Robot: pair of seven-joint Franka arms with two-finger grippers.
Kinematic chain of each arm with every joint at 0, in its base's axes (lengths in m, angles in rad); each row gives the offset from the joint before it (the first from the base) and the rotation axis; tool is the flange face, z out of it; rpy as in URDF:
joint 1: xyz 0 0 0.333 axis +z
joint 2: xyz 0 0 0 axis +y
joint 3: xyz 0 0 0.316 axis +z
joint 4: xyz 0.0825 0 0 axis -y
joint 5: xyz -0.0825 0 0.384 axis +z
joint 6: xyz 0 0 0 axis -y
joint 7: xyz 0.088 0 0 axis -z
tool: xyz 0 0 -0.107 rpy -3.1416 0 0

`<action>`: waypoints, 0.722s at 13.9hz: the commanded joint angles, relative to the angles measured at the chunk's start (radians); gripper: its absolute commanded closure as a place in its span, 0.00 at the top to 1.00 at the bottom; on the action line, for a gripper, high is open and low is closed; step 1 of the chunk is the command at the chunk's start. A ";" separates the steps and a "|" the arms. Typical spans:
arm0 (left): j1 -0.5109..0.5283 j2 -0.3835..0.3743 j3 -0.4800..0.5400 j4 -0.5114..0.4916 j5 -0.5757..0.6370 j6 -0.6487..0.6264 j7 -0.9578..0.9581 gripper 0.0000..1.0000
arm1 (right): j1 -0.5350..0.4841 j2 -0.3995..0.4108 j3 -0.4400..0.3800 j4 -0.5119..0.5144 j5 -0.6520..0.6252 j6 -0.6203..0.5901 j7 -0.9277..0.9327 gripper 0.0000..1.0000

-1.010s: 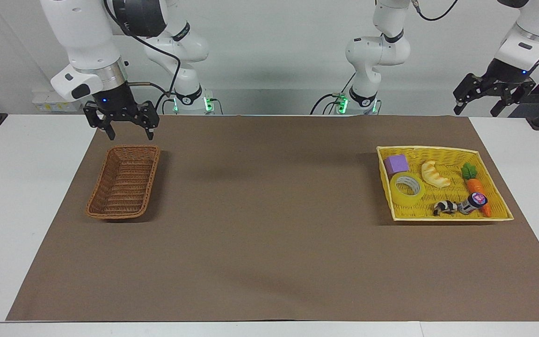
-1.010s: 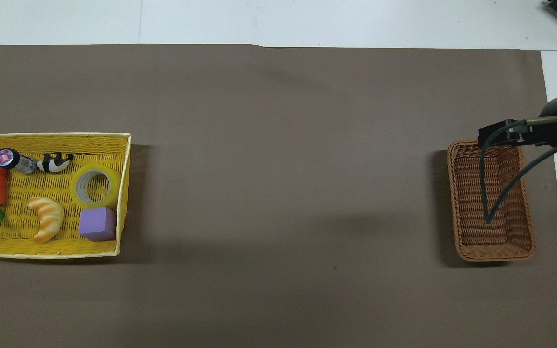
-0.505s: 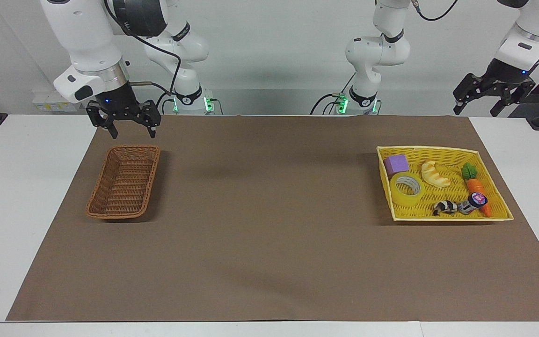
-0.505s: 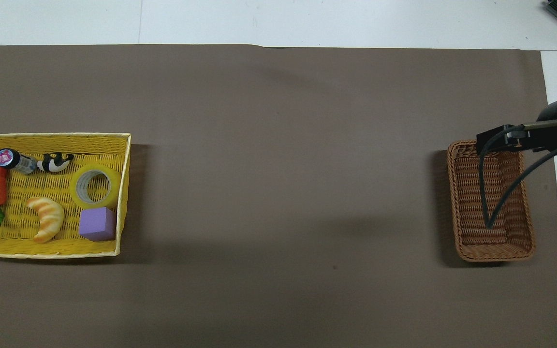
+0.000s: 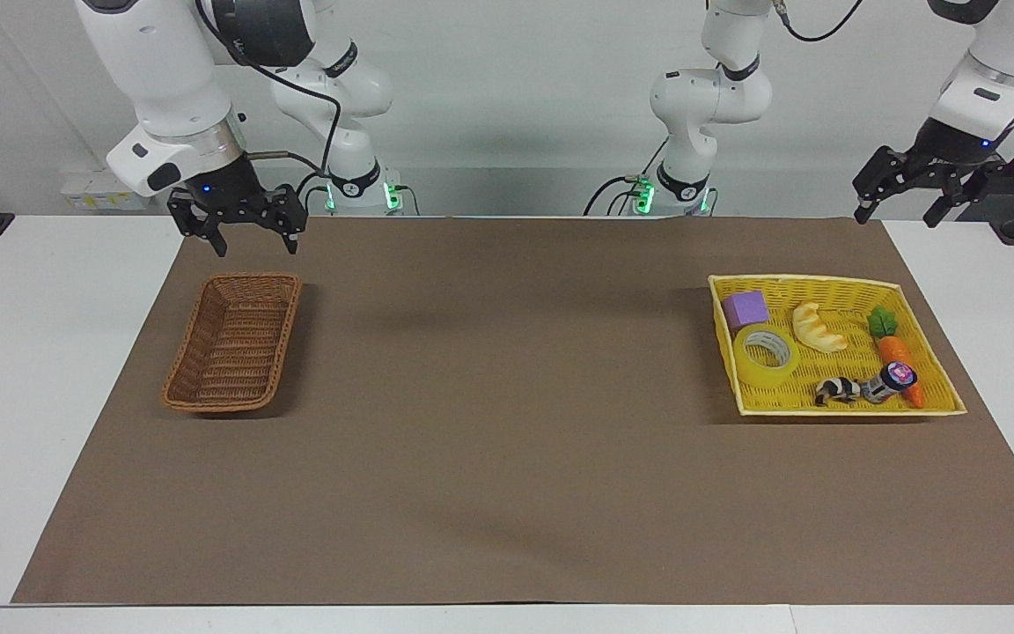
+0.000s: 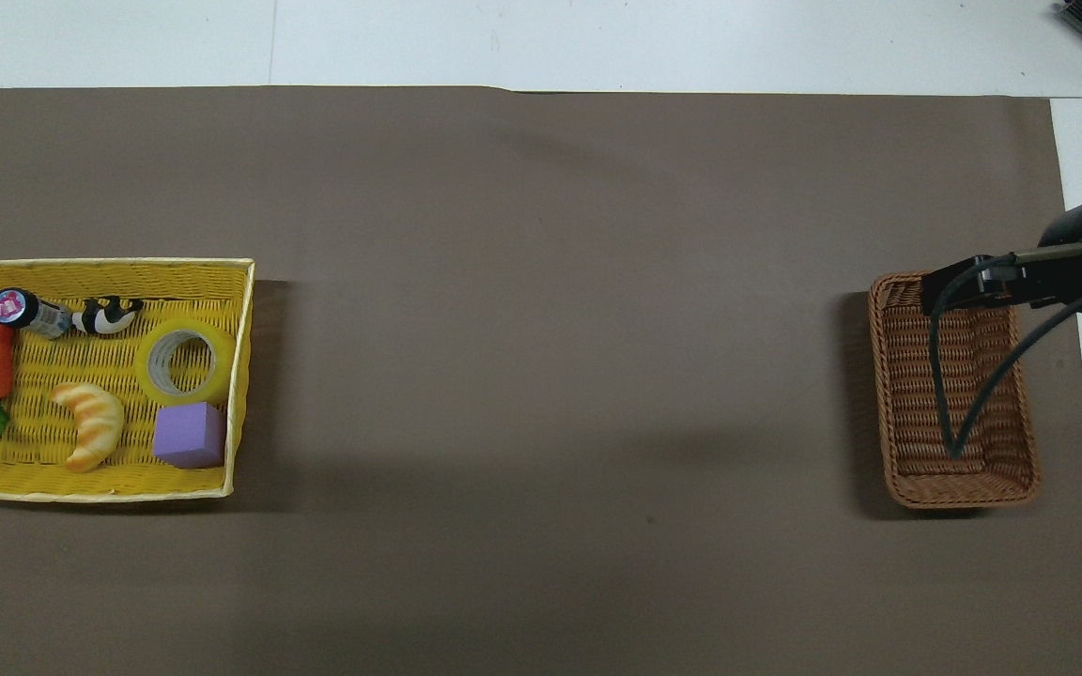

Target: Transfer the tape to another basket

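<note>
The yellow tape point(image 5: 758, 370) lies flat in the yellow tray-basket point(image 5: 824, 280) at the left arm's end, beside a purple cube; it also shows in the overhead view point(image 6: 156, 376). The brown wicker basket point(image 5: 234, 348) stands empty at the right arm's end, also seen from overhead point(image 6: 907, 394). My right gripper point(image 5: 256, 246) hangs open and empty over the mat's edge by the brown basket's end nearest the robots. My left gripper point(image 5: 896, 216) hangs open and empty above the table's robot-side edge, well apart from the tray-basket.
The tray-basket point(image 6: 100, 264) also holds a purple cube point(image 5: 745, 308), a croissant point(image 5: 817, 328), a carrot point(image 5: 892, 348), a small bottle point(image 5: 890, 381) and a black-and-white toy point(image 5: 837, 389). A brown mat point(image 5: 507, 440) covers the table.
My right gripper has barely moved by the brown basket's end. My left gripper has stayed at about the same height. The tape has not moved.
</note>
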 commanded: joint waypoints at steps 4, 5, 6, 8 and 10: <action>-0.007 -0.007 0.012 -0.193 -0.004 0.220 0.003 1.00 | -0.009 -0.008 0.003 0.004 0.023 -0.015 -0.020 1.00; -0.007 -0.002 0.012 -0.235 -0.004 0.271 0.006 1.00 | -0.009 -0.008 0.003 0.004 0.023 -0.014 -0.020 1.00; -0.005 0.001 0.012 -0.285 -0.004 0.335 0.033 1.00 | -0.009 -0.008 0.003 0.004 0.030 -0.014 -0.023 1.00; 0.001 0.015 0.012 -0.364 -0.007 0.439 0.066 1.00 | -0.025 -0.009 0.003 -0.006 0.084 -0.009 -0.043 1.00; 0.005 0.035 0.012 -0.405 -0.009 0.495 0.067 1.00 | -0.042 -0.011 0.003 -0.012 0.136 -0.008 -0.083 1.00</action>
